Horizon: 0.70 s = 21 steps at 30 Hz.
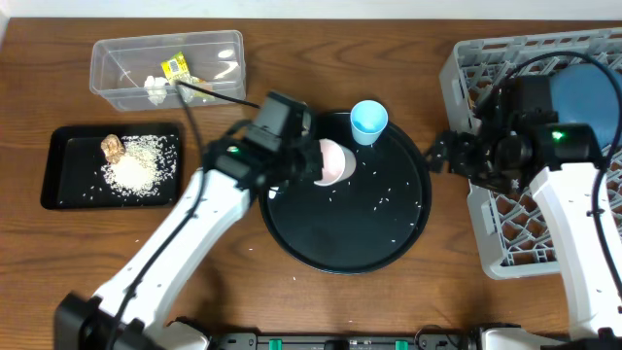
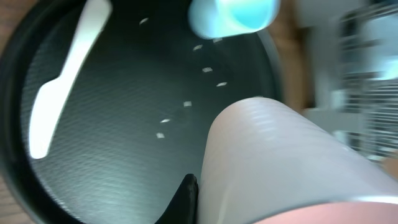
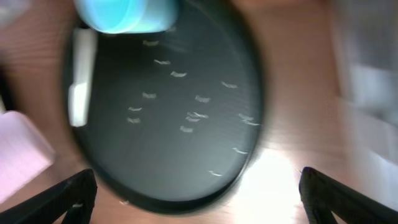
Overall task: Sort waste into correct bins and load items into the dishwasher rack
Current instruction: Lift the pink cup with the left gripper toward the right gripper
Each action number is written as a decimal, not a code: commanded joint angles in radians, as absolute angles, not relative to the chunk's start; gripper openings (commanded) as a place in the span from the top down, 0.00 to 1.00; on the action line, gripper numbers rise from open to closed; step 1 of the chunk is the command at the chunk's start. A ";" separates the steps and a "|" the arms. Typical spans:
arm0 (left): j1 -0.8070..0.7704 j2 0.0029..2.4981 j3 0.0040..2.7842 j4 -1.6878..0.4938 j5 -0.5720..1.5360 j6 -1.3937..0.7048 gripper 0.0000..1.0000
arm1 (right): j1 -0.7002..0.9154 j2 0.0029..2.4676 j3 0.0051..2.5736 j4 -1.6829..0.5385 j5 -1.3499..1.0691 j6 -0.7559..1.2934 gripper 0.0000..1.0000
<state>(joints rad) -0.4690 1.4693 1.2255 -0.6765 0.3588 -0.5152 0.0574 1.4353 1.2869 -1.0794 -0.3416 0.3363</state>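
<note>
My left gripper [image 1: 321,161] is shut on the small pink cup [image 1: 336,160] over the back left of the round black tray [image 1: 389,243]. In the left wrist view the pink cup [image 2: 273,162] fills the lower right, with one black finger [image 2: 188,198] pressed against its side. The light-blue cup [image 1: 368,121] stands at the tray's far rim. My right gripper [image 1: 437,156] hangs open and empty between the tray and the grey dishwasher rack [image 1: 505,238], which holds the dark-blue bowl [image 1: 586,92]. Loose rice grains [image 3: 193,115] dot the tray.
The clear tub [image 1: 219,49] at back left holds a yellow-green wrapper [image 1: 175,66] and a white tissue [image 1: 154,87]. The black rectangular tray [image 1: 58,185] holds a rice pile [image 1: 136,167] and a brown lump [image 1: 112,146]. A white plastic knife [image 2: 62,81] lies on the round tray.
</note>
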 commanded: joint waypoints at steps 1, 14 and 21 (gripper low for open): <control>-0.382 1.435 1.245 -0.667 0.630 -0.490 0.94 | 0.040 1.433 1.216 -0.981 -0.701 0.286 0.01; -0.216 1.446 1.242 -0.556 1.349 -0.345 0.94 | -0.091 1.438 1.097 -0.638 -1.468 0.291 0.01; -0.239 1.451 1.242 -0.422 1.351 -0.404 0.94 | -0.091 1.443 1.097 -0.605 -1.553 0.346 0.01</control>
<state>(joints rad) -0.2279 1.4452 1.2266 -0.4591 1.2926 -0.3752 -0.0837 1.4372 1.1038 -0.6205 -1.4502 0.3096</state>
